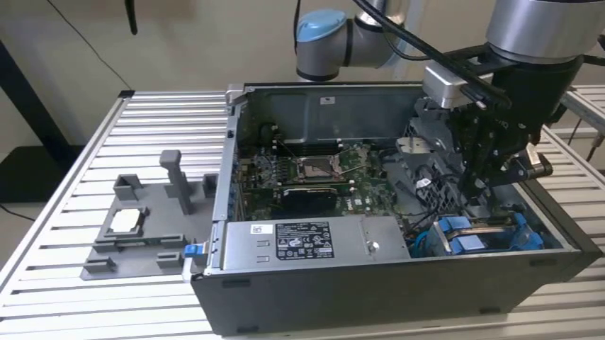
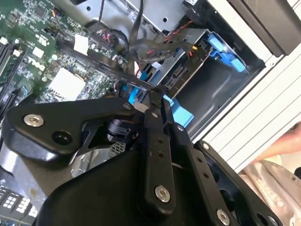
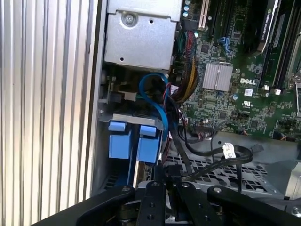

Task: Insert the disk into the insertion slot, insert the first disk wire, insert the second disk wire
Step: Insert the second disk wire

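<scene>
Black two-finger gripper (image 1: 475, 200), lowered inside the open grey computer case (image 1: 378, 283) at centre right of the exterior view, jaws narrow, pinching a thin black wire connector (image 2: 149, 88). Boxy grey sheet-metal insertion slot (image 1: 487, 237) with blue plastic fittings, lower right of that view, just below the gripper. Silver-grey disk in blue carrier frame (image 3: 127, 141), seated in the slot, left of centre in the first wrist view.

Black pincer (image 3: 165, 175) above blue drive bay (image 3: 129, 141), blue cable (image 3: 157, 101), green motherboard (image 3: 235, 70), ribbed table (image 3: 47, 103)
</scene>
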`<state>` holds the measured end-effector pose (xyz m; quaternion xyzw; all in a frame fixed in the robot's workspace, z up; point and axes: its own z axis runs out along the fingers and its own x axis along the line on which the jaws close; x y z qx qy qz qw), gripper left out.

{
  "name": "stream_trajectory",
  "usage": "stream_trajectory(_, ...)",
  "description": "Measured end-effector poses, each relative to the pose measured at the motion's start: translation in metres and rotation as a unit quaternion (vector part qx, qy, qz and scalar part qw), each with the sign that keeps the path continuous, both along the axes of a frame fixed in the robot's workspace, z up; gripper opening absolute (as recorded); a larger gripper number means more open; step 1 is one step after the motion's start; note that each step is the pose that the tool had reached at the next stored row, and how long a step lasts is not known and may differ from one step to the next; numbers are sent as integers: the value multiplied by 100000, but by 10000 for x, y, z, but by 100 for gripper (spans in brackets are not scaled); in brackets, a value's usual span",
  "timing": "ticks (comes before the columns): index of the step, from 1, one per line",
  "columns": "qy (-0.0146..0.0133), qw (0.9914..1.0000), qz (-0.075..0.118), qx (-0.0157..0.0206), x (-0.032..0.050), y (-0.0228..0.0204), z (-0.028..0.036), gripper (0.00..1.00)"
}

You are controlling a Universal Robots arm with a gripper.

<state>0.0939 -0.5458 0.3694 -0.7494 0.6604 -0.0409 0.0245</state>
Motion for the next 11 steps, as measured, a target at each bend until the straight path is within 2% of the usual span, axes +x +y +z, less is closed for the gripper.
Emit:
stream_trajectory(3,1129,99994,0,3,72,-21,-6,16)
stream_trajectory(5,1723,99985,0,0,115,-36,-12,16)
stream_trajectory(7,2056,99979,-1,2,148,-49,-19,16)
stream_trajectory(9,2239,99975,1,32,175,-58,-24,16)
stream_trajectory(11,2335,99972,7,366,195,-63,-31,16)
